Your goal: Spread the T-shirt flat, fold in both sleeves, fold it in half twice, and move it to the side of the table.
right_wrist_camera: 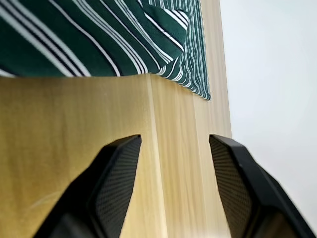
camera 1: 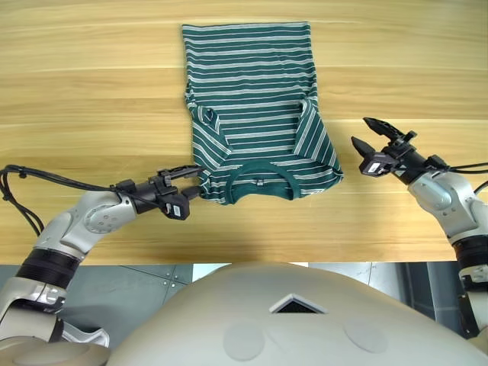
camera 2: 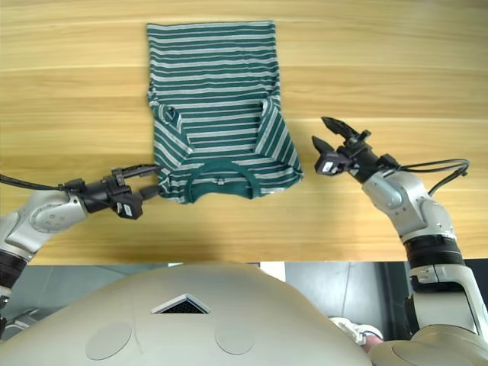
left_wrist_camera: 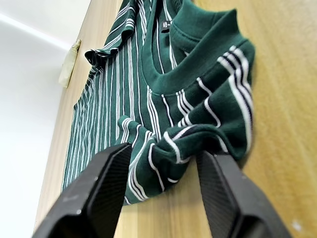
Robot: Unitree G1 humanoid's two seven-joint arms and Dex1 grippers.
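T-shirt (camera 1: 255, 99), green with white stripes, lies mid bench (camera 1: 91, 91) running 12 to 6, hem at 12, collar (camera 1: 259, 174) at 6 nearest the robot, both sleeves already folded in over the body. Left gripper (camera 1: 197, 181) is at the shirt's 7 o'clock shoulder corner, jaws part open and straddling a bunched bit of that corner. Nothing is pinched yet; the cloth may be brushing one jaw, hard to say. Right gripper (camera 1: 360, 130) sits at about 4 o'clock of the shirt, apart from it over bare wood, jaws part open and empty. The cloth looks like a thin soft knit: light and floppy, it will sag and drag and rumple easily, and the folded sleeves could slip open if lifted unevenly. Best hold is probably both shoulder corners at once, pinching all layers low at the bench. Small neck label (left_wrist_camera: 166, 25) sits inside the collar, its print too small to read, no other writing seen
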